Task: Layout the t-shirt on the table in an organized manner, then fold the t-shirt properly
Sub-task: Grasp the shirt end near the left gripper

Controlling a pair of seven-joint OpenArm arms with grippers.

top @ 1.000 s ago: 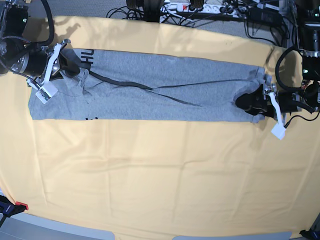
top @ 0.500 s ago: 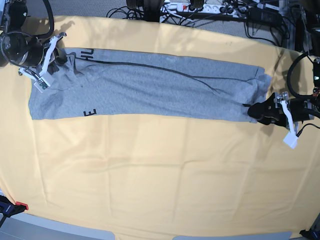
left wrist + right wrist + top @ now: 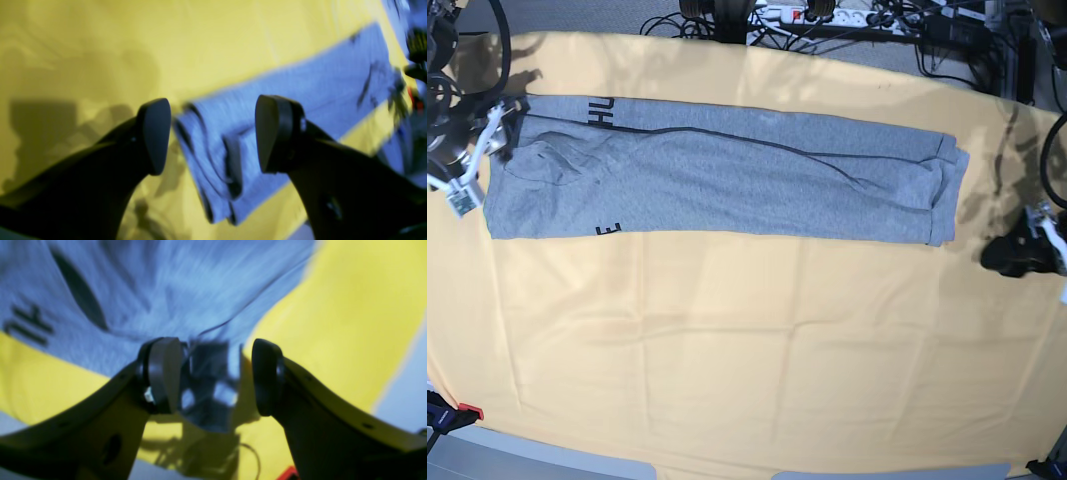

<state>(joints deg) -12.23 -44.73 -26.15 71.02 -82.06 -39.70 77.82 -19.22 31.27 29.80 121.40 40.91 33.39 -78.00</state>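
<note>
I see the t-shirt [image 3: 727, 170] folded into a long band along the table's [image 3: 747, 360] far edge. My left gripper [image 3: 211, 133] hangs released beside its right end; my right gripper [image 3: 217, 376] gapes empty at its left end.

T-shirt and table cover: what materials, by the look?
T-shirt: likely soft cotton jersey, matte heather grey; flecked surface, limp folds, black printed lettering. Table cover: thin woven cloth, probably, matte pale yellow-orange; faint crease lines and light rumpling.
</note>
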